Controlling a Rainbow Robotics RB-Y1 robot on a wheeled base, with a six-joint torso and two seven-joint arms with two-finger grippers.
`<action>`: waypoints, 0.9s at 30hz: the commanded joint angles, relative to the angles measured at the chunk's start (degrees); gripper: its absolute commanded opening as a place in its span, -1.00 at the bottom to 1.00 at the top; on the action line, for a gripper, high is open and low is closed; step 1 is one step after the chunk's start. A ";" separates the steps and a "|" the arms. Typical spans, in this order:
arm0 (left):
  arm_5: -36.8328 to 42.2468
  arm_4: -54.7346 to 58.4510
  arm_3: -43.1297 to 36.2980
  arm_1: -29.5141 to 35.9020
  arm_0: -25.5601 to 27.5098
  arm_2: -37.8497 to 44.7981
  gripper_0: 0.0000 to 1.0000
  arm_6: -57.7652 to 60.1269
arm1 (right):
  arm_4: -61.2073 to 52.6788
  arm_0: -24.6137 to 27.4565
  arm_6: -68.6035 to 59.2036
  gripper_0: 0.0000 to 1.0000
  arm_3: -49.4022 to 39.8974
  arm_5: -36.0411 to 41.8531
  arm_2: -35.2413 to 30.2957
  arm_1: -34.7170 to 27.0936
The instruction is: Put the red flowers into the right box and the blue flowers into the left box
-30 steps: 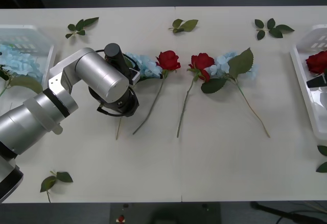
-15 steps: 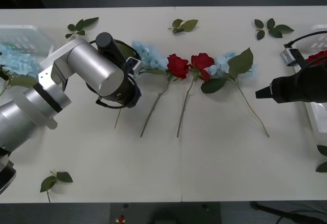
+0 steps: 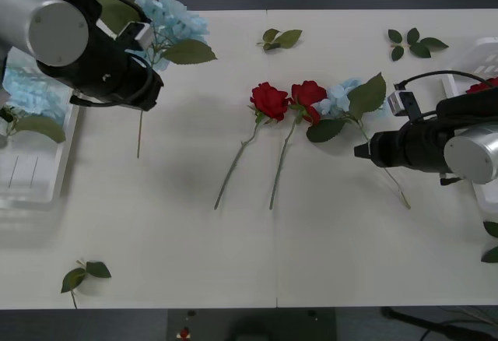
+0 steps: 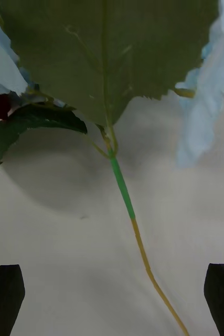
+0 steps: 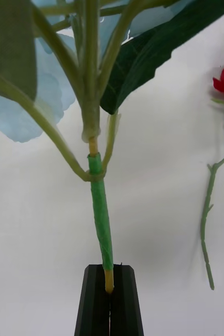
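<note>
My left gripper [image 3: 146,84] is raised at the table's far left and shut on the stem [image 5: 100,220] of a blue flower [image 3: 167,15], whose bloom hangs beside the left box [image 3: 31,189]. That box holds more blue flowers [image 3: 29,92]. Two red flowers [image 3: 270,100] [image 3: 309,93] lie side by side mid-table. Another blue flower [image 3: 336,98] lies just right of them. My right gripper [image 3: 362,152] is open, and its stem [image 4: 123,191] runs between the fingers. The right box [image 3: 461,72] holds a red rose [image 3: 486,86].
Loose green leaf sprigs lie along the far edge [image 3: 124,41] [image 3: 280,39] [image 3: 416,43], near the front left [image 3: 85,272] and at the right edge [image 3: 492,240]. Bare tabletop stretches across the front.
My left arm lifted the blue flower off the table and carried it toward the left box; one rose slid right against the other. My right arm came from the right box to the blue flower's stem.
</note>
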 commanded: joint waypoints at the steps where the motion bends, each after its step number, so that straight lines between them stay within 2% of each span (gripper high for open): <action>1: 0.00 1.28 -2.23 4.31 0.86 3.90 -1.00 -6.63 | 4.14 -2.42 -0.03 1.00 -0.13 1.55 0.22 2.73; 7: 0.08 2.33 -2.32 6.51 4.64 10.66 -1.00 -8.74 | 7.83 -4.09 0.58 1.00 3.03 3.22 0.13 7.21; 10: 0.26 2.51 -3.02 8.00 8.24 15.32 -1.00 -8.74 | 9.24 -6.47 1.02 1.00 6.55 3.65 0.13 9.67; 20: 2.46 0.93 -3.20 12.84 15.19 24.20 -1.00 -8.83 | 10.82 -10.86 2.96 1.00 14.20 3.13 0.31 13.98; 27: 2.46 -4.61 -7.42 14.33 22.13 29.39 -1.00 -9.36 | 11.79 -12.53 4.63 1.00 18.33 1.55 0.40 16.00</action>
